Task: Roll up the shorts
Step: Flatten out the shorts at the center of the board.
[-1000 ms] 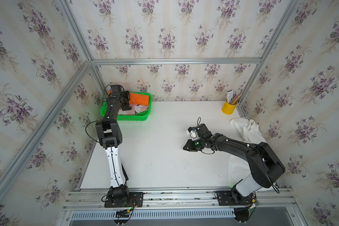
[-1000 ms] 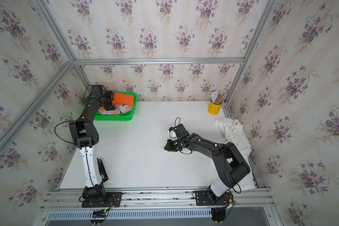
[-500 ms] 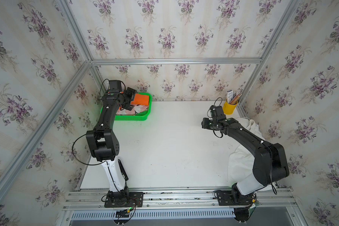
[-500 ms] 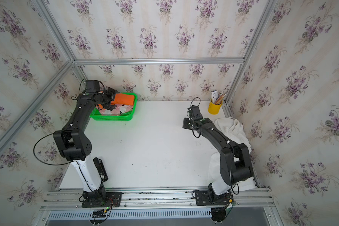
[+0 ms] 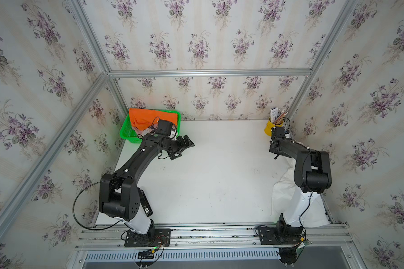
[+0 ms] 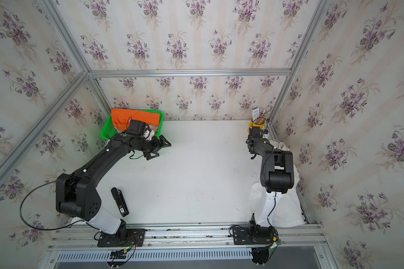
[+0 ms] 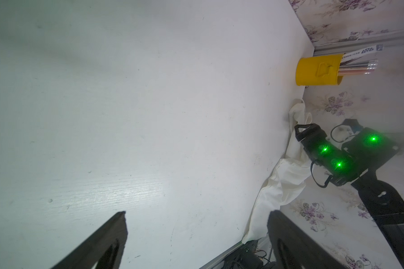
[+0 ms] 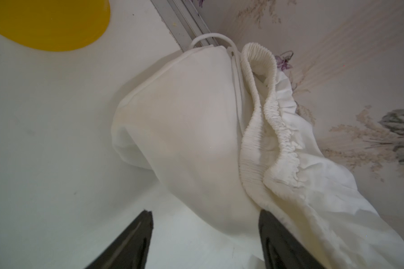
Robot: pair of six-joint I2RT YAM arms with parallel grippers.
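White table [image 5: 219,177] enclosed by floral-papered walls [image 5: 196,37] and an aluminium frame [image 5: 208,72]. In the far corners stand a green basket [image 5: 126,134] and a yellow pencil cup [image 7: 317,71]. The left arm [image 5: 145,158] partly hides the basket; the left gripper [image 7: 196,216] is spread wide and empty over bare table. Orange shorts [image 5: 149,117] lie heaped in the basket, over its rim. White shorts [image 8: 191,130] lie crumpled along the right table edge against the wall, gathered waistband and drawstring exposed; the right gripper [image 8: 205,213] has its jaws apart, cloth between them unpinched
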